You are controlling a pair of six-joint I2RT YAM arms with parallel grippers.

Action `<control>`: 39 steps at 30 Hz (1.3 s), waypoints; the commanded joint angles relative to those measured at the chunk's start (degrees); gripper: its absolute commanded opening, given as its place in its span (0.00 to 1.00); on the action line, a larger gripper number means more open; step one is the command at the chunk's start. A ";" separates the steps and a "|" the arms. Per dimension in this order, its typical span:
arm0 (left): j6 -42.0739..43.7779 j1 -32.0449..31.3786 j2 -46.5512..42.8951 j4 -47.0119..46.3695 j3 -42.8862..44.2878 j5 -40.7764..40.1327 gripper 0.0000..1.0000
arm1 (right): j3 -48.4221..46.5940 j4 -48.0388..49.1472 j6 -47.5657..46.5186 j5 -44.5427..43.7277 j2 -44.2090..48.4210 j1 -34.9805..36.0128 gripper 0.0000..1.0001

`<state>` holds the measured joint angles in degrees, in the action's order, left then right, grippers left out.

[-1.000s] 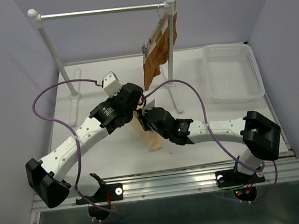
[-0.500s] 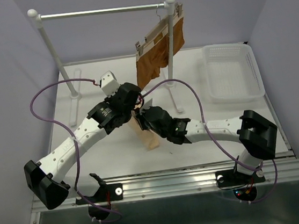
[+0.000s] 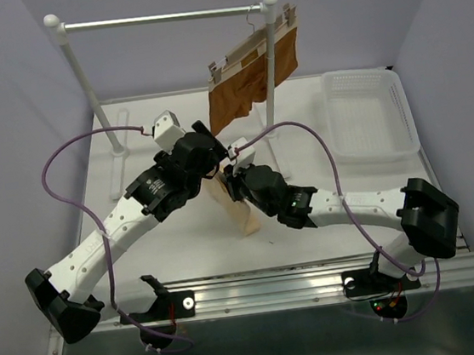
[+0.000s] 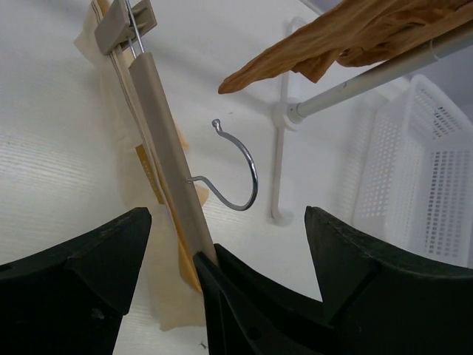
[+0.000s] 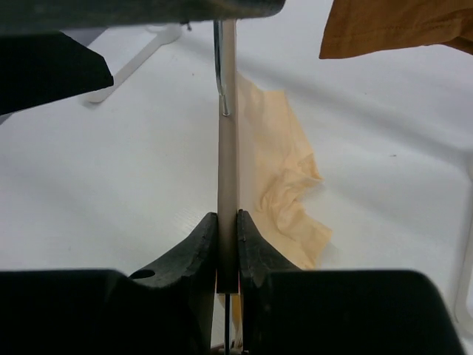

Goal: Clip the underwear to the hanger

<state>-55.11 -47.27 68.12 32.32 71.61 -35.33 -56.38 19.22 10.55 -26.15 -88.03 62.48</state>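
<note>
Your right fingers (image 5: 199, 237) pinch the hanger (image 5: 228, 148); left fingers (image 4: 96, 259) gape wide astride it, underwear (image 5: 284, 170) alongside. Brown garment (image 3: 251, 77) and rack post (image 3: 275, 143) crowd twelve o'clock, basket (image 3: 400, 107) at two.

You see the whole table (image 3: 190, 250) from above and behind; both wrist cameras look from very near at the same hanger (image 4: 159, 133).

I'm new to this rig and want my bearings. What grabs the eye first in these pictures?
Mid-table, the right pincer is shut on the wooden hanger, beige underwear draped alongside, while the left pincer stands open nearby. Behind, a rust-brown garment hangs from the rack.
</note>
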 commanded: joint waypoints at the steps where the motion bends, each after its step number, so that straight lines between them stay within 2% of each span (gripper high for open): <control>1: 0.09 -0.55 -2.37 -4.28 0.63 -0.61 0.99 | 0.48 3.71 -1.05 0.14 1.81 0.19 0.01; 6: -0.26 -0.55 -4.83 -3.84 1.25 -2.63 0.99 | -0.66 3.98 -4.20 -0.66 2.68 0.19 0.01; 10: -2.71 -0.55 -8.34 0.63 2.65 -6.76 0.99 | -3.64 4.07 -6.94 -1.01 3.13 0.19 0.01; 18: -9.21 -0.55 -20.90 10.65 2.39 -18.00 0.99 | -12.60 3.72 -9.84 -3.38 1.72 0.19 0.01; 24: -12.30 -0.46 -23.29 14.61 1.25 -20.74 0.99 | -19.81 3.45 -12.13 -3.20 -1.35 0.19 0.01; 30: -14.93 -0.37 -23.12 17.69 0.46 -22.41 0.99 | -32.55 1.79 -15.10 -6.71 -8.72 0.19 0.01; 39: -10.81 0.94 -22.24 13.39 -1.74 -19.69 0.99 | -58.10 -1.54 -20.48 -12.52 -22.35 -1.21 0.01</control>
<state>-67.53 -47.13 45.25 47.40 70.83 -53.15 -104.27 16.32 -6.74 -34.98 -107.83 62.37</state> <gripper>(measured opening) 0.989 0.187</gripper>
